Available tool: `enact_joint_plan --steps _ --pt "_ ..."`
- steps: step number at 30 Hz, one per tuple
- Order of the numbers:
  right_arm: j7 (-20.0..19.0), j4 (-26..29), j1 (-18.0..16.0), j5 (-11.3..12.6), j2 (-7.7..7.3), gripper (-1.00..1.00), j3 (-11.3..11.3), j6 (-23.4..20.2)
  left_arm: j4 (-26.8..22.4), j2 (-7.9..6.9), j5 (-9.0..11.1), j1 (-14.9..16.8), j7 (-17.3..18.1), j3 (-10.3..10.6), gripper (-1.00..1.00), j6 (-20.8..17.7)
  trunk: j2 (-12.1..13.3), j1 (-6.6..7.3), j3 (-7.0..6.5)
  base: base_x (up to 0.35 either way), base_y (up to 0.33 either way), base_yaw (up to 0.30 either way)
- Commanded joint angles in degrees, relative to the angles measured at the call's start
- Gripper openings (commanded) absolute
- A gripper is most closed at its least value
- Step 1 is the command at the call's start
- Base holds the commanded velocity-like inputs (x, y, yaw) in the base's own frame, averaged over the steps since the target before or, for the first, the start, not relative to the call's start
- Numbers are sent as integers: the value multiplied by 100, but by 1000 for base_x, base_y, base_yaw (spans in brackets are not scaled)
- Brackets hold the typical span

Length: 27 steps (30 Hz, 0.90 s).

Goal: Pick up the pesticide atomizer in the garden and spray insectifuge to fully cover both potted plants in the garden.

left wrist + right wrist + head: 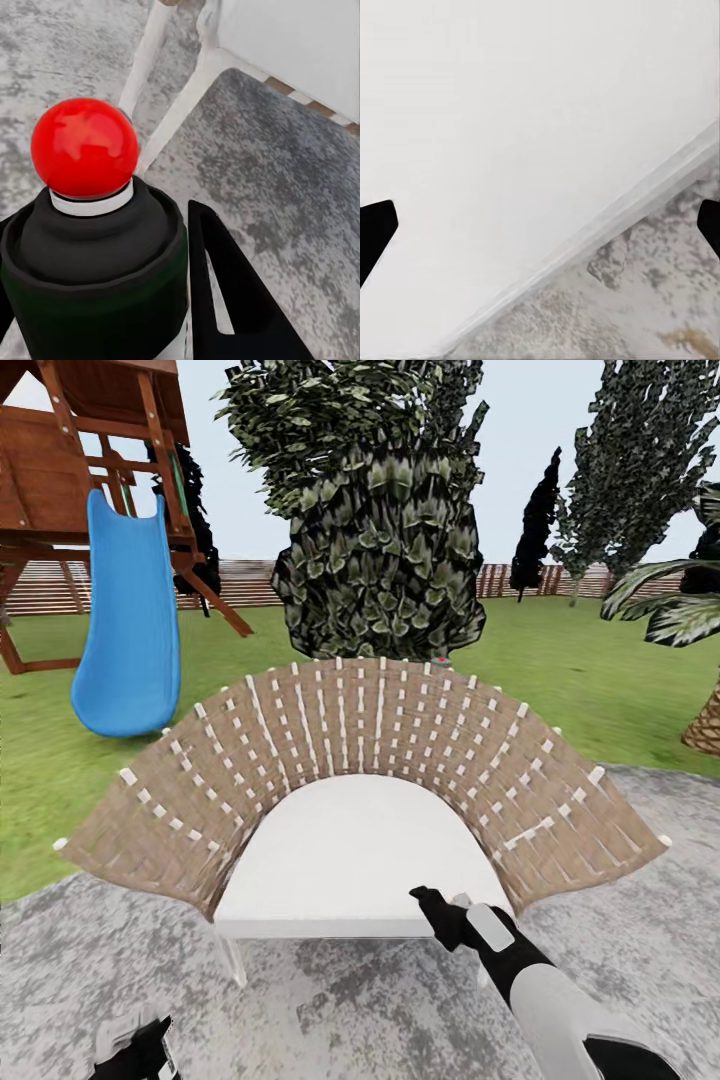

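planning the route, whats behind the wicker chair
Behind the wicker chair stands a big dark variegated plant on the lawn, fence beyond. The chair back covers its base.

Right wrist camera looks straight down on a broad white seat surface (510,127), smooth and plain, taking up most of the picture. Its pale edge (607,232) cuts diagonally across, and beyond that edge lies the mottled grey stone patio (660,300), with a small yellowish patch in it. The right gripper (540,225) shows as two black fingertips (375,229) at opposite sides of the picture, spread wide apart with nothing between them. One tip sits over the white seat, the other over the stone.
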State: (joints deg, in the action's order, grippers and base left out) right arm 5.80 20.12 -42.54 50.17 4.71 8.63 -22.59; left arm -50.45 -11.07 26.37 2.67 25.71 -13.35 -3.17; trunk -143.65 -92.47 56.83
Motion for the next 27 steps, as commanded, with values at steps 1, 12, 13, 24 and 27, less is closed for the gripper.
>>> enact_joint_plan --steps 1,12,13,24,27 --pt "-29 -3 0 2 6 100 0 3 0 0 0 -2 -4 2 -100 1 0 0 0 182 292 8" --pt "-52 -4 2 2 13 100 -10 158 0 8 -9 0 -31 8 -100 16 0 0 0 102 189 0" --pt "-52 -2 1 2 13 100 -9 158 0 8 -9 2 -35 8 -100 17 0 0 0 -19 3 0" --pt "-52 16 0 2 6 100 -2 159 -6 8 -28 2 -57 11 -100 163 0 0 0 165 8 0" --pt "-52 10 0 2 5 100 -2 159 -3 8 -27 1 -57 8 -100 182 0 0 0 76 0 0"
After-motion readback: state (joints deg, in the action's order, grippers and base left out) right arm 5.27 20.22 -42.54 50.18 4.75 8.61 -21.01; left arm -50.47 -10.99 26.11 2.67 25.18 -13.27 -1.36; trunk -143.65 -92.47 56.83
